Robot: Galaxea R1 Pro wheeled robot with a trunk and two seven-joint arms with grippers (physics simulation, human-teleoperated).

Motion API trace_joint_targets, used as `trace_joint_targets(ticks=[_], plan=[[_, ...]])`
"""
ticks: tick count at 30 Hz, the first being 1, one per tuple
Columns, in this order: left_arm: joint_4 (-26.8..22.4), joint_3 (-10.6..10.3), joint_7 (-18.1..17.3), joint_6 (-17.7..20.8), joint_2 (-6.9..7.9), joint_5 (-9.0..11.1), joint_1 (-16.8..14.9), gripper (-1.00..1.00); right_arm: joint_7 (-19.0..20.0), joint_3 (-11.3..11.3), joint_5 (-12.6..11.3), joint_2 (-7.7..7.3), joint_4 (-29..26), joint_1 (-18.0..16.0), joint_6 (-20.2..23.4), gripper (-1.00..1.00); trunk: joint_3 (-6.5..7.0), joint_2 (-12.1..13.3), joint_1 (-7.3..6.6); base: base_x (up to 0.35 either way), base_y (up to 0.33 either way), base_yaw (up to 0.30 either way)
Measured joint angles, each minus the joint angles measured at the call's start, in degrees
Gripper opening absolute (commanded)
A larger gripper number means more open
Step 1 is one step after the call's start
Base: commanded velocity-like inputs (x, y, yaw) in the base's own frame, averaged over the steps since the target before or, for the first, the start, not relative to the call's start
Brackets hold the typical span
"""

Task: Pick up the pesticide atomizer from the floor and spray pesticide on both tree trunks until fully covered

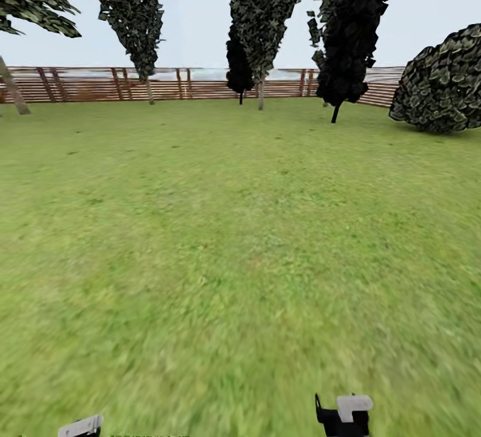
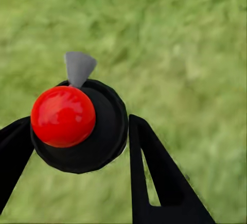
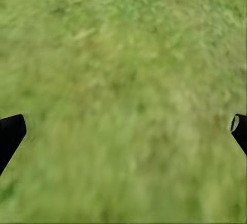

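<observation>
black fingers (image 2: 149, 172) of the left gripper (image 2: 77, 147) close on the pesticide atomizer (image 2: 77, 126) — in the left wrist view its round dark body sits between them, the finger on one side pressed to it, the other just beside it, a glossy red ball (image 2: 63, 116) on top and a small grey nozzle tip (image 2: 78, 67) poking out past it. at the near left edge of the head view a pale grey part of the left arm (image 1: 80, 425) peeks in.

the right gripper (image 3: 123, 131) is spread wide, its two dark fingertips (image 3: 10, 134) at opposite edges of the right wrist view with bare grass between them, holding nothing. in the head view it shows near right as a black block with a pale grey top (image 1: 346, 413).

green lawn (image 1: 240, 243) runs away on all sides — the garden, blurred close by. a brown slatted fence (image 1: 167, 84) crosses the far side. narrow dark cypresses (image 1: 264, 16) stand before it, a rounded shrub (image 1: 441, 83) at far right, and at far left a leaning grey-tan tree trunk (image 1: 13, 89) under leafy boughs, well apart from the atomizer in the left gripper.
</observation>
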Motion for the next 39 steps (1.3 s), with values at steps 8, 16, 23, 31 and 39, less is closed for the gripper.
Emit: trace_joint_targets(ticks=[8, 16, 23, 31, 39], plan=[[0.0, 0.0, 0.0, 0.0, 0.03, 0.0, 0.0, -1.0, 0.0, 0.0, 0.0, 0.0, 0.0, 0.0, 0.0, 1.0, 0.41, 0.0, 0.0, 0.0, 0.305, 0.233], [0.0, 0.0, 0.0, 0.0, 0.01, 0.0, 0.0, -1.0, 0.0, 0.0, 0.0, 0.0, 0.0, 0.0, 0.0, 1.0, 0.82, 0.0, 0.0, 0.0, 0.306, 0.233], [0.0, 0.0, 0.0, 0.0, 0.03, 0.1, 0.0, -1.0, 0.0, 0.0, 0.0, 0.0, 0.0, 0.0, 0.0, 1.0, 1.18, 0.0, 0.0, 0.0, 0.182, 0.233], [0.0, 0.0, 0.0, 0.0, 0.03, 0.0, 0.0, -1.0, 0.0, 0.0, 0.0, 0.0, 0.0, 0.0, 0.0, 1.0, 1.6, 0.0, 0.0, 0.0, 0.002, 0.233], [0.0, 0.1, 0.0, 0.0, 0.03, 0.1, 0.0, -1.0, 0.0, 0.0, 0.0, 0.0, 0.0, 0.0, 0.0, 1.0, 2.01, 0.0, -0.03, 0.204, 0.008, 0.233]])
